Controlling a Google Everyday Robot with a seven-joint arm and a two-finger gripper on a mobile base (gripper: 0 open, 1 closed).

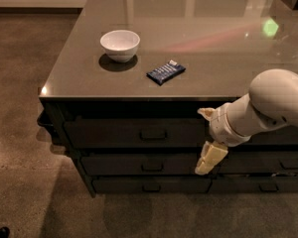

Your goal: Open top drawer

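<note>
The top drawer (109,133) is a dark flat front just under the counter top, with a small loop handle (153,134) at its centre; it sits flush and closed. My gripper (206,137) hangs in front of the drawer fronts, to the right of that handle and apart from it. Its cream fingers are spread, one fingertip (205,113) at the top drawer's level and the other (210,158) down by the second drawer. It holds nothing. My white arm (273,103) comes in from the right.
On the grey counter (213,48) stand a white bowl (120,44) and a dark blue snack packet (165,72). Two shorter drawers (114,163) with similar handles lie below. Brown floor (25,157) spreads left and in front.
</note>
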